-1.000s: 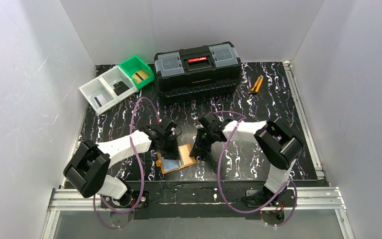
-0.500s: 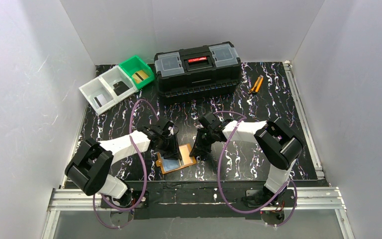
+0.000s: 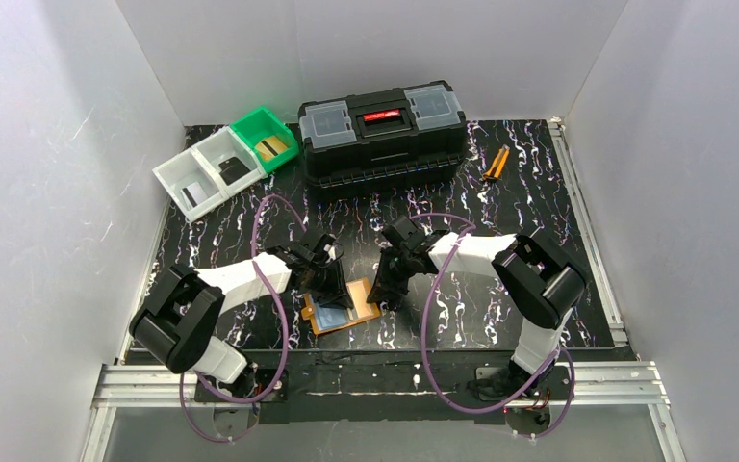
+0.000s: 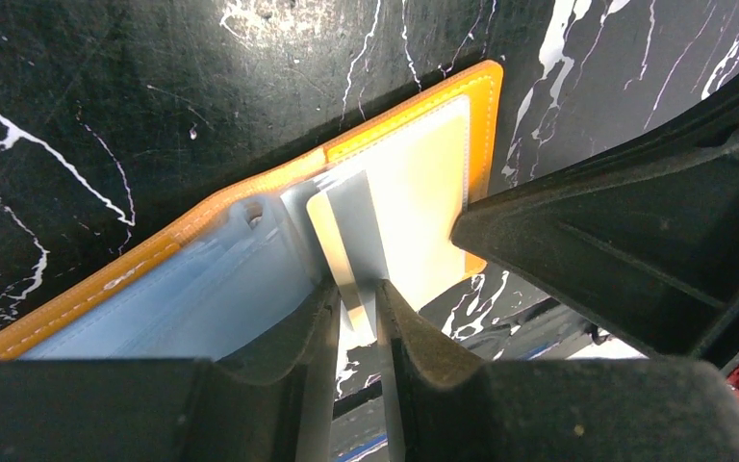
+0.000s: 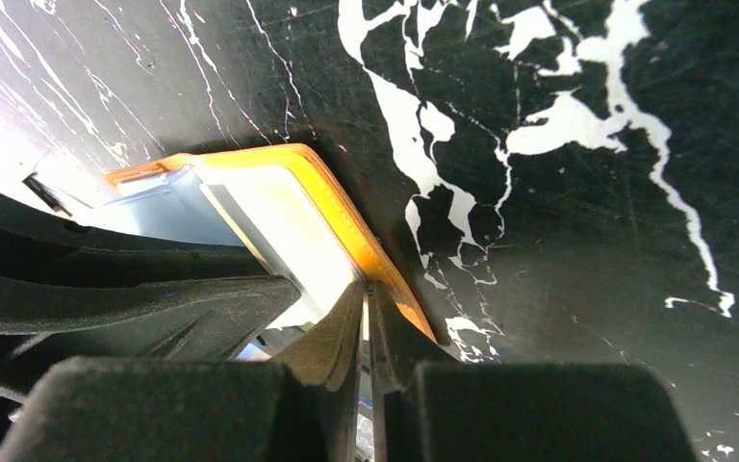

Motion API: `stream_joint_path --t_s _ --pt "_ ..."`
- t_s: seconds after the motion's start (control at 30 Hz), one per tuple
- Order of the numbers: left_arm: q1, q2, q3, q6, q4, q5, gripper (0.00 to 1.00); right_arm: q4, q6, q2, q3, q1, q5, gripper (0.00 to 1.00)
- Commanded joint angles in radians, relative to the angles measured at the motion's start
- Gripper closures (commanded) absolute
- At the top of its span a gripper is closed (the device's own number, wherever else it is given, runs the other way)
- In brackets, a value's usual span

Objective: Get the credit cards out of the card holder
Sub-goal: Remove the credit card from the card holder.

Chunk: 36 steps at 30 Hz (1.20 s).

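The orange card holder (image 3: 335, 316) lies open near the table's front edge, bluish clear pockets up. My left gripper (image 3: 337, 292) is over its middle. In the left wrist view the jaws (image 4: 354, 300) are closing on the edge of a pale grey and gold-tan credit card (image 4: 354, 231) that sticks out of a pocket of the card holder (image 4: 202, 289). My right gripper (image 3: 381, 293) is at the holder's right edge. In the right wrist view it (image 5: 366, 289) is shut on the orange rim of the card holder (image 5: 284, 226). Other cards lie in the bins.
A black toolbox (image 3: 382, 130) stands at the back. Two white bins (image 3: 207, 171) with dark cards and a green bin (image 3: 265, 138) with a gold-tan card stand at the back left. Orange-handled pliers (image 3: 494, 164) lie at the back right. White walls enclose the table.
My left arm's elbow has shifted slightly away from the near edge, with the gripper still at the card holder. The right arm and the card holder have not visibly moved.
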<state>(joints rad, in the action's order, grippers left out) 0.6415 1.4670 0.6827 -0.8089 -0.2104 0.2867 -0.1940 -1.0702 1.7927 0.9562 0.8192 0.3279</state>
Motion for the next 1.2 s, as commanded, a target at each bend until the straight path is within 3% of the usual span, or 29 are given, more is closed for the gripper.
stream_joint_path --t_s 0.0,0.3,0.5,1.17 --pt "0.002 0.004 -0.031 -0.033 0.056 0.043 0.81 -0.120 0.038 0.026 0.013 0.040 -0.062 0.88" --pt "-0.036 -0.050 -0.060 -0.084 0.088 0.101 0.88 -0.143 0.041 0.042 0.028 0.058 -0.080 0.90" --pt "-0.054 -0.067 -0.063 -0.102 0.109 0.136 1.00 -0.149 0.038 0.043 0.024 0.063 -0.090 0.90" --pt "-0.138 -0.123 -0.077 0.014 -0.029 0.146 1.00 -0.158 0.012 0.039 -0.028 0.031 -0.110 0.95"
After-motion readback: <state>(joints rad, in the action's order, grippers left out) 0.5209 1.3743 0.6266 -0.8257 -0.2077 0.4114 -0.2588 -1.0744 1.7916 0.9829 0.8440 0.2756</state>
